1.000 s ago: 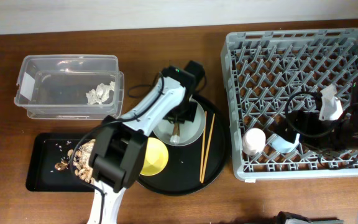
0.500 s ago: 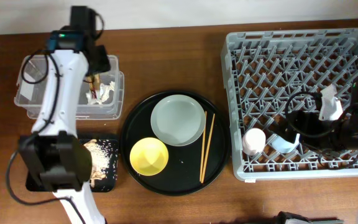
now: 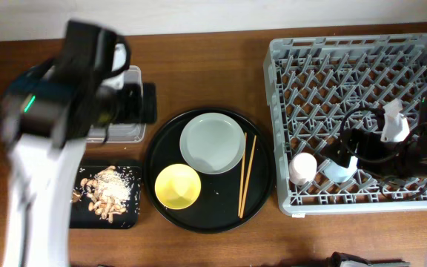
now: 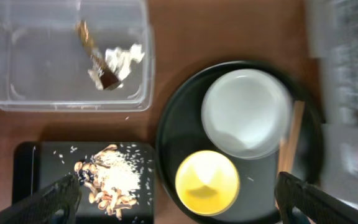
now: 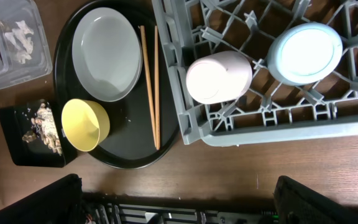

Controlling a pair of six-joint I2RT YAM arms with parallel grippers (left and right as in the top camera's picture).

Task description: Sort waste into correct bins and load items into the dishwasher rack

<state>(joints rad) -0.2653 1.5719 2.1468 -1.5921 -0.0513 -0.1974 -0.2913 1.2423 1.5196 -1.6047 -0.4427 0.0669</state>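
Left hand (image 4: 178, 186) and right hand (image 5: 178, 186) both spread wide, empty. Narrow brown-gold wrapper (image 4: 94, 53), crumpled white tissue (image 4: 123, 60) in clear rectangular plastic tub (image 4: 73, 102); brownish crumbly food scraps (image 4: 107, 183) in shallow black rectangular tray (image 4: 33, 171). Small pink cup (image 5: 218, 76), small light-blue cup (image 5: 304, 53) in large grey plastic rack (image 5: 229, 132).

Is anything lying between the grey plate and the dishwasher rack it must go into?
Yes: the chopsticks lie on the round black tray between the plate and the rack. Nothing else visible is in the way.
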